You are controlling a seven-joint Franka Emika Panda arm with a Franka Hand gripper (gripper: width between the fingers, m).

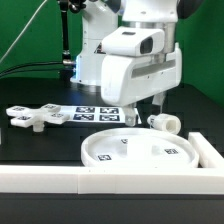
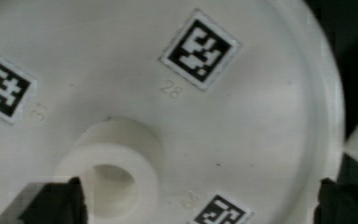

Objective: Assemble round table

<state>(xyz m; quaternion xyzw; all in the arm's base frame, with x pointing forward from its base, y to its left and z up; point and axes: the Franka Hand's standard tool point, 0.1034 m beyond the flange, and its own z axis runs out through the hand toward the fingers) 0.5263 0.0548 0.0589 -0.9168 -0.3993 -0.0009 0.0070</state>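
Note:
The large rimmed round disc (image 1: pixel 140 151) lies flat on the black table near the front wall. It fills the wrist view (image 2: pixel 176 110), showing its square tags and its central socket (image 2: pixel 108 178). My gripper (image 1: pixel 146 110) hangs just above the disc's far edge, open and empty. In the wrist view, the gripper (image 2: pixel 202 205) has its dark fingertips (image 2: pixel 59 202) spread wide over the disc. The short cylindrical post (image 1: pixel 164 121) lies behind the disc on the exterior view's right. The flat cross-shaped piece (image 1: pixel 35 117) lies at the exterior view's left.
The marker board (image 1: pixel 95 112) lies flat behind the disc, under the arm. A long white wall (image 1: pixel 90 180) runs along the front, and a short section (image 1: pixel 210 150) borders the exterior view's right. The robot's base stands at the back.

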